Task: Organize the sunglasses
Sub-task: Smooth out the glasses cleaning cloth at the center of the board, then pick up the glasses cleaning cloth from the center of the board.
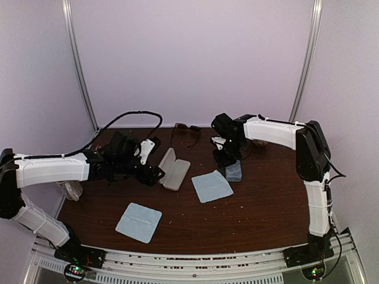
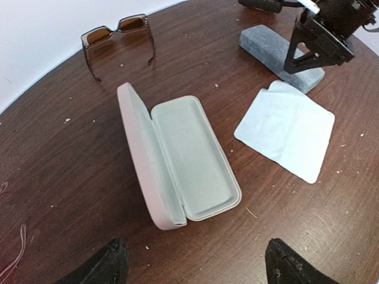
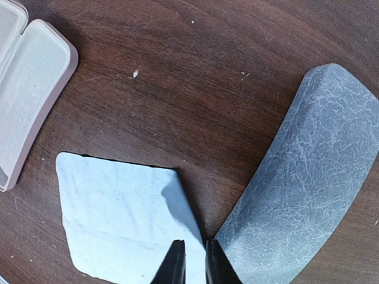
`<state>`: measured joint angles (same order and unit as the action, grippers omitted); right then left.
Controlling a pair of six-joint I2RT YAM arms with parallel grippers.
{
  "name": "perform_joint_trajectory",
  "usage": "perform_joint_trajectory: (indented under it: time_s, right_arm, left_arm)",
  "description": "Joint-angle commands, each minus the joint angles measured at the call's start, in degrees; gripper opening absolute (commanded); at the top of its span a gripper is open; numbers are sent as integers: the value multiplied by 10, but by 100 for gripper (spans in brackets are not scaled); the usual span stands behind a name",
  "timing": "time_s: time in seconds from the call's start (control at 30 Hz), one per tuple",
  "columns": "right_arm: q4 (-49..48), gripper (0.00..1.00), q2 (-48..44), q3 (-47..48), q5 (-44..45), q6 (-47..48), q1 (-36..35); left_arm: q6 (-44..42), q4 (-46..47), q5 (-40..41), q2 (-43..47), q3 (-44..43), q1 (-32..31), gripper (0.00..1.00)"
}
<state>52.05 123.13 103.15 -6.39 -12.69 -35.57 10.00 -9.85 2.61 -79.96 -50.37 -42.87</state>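
The dark chunky sunglasses (image 1: 186,129) lie unfolded at the table's back, also in the left wrist view (image 2: 118,32). I cannot make out the thin wire-frame pair. My left gripper (image 1: 148,168) is open and empty, its fingertips (image 2: 112,263) just short of the open pink case (image 2: 177,160). My right gripper (image 3: 195,266) points down between a light-blue cloth (image 3: 118,213) and the closed grey-blue case (image 3: 302,177). Its jaws are nearly together on the cloth's raised edge.
The pink case (image 1: 174,168) lies open and empty, lid to the left. A second light-blue cloth (image 1: 138,222) lies near the front left. The grey-blue case (image 1: 233,171) sits right of centre. A black cable loops at the back left (image 1: 139,115).
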Motion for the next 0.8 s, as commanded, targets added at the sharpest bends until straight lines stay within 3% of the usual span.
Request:
perform_joint_trajectory:
  time_s: [0.0,0.13,0.37,0.77]
  right_arm:
    - [14,16,4,22,33,6,6]
    - [9,23,-14,33,45,3,13]
    - [-26,47,-93,-16,92,-3,25]
    - [-157,55,-274,-262,149,-57,56]
  left_arm:
    - [-31,21,-53,-6,-19,-16,83]
    - [-66,30,-99,-12,-20,-37,83]
    - [-138,-23,-132,-75,-76,-93,79]
    - [-209,-57,-160,-200,-168,-133,61]
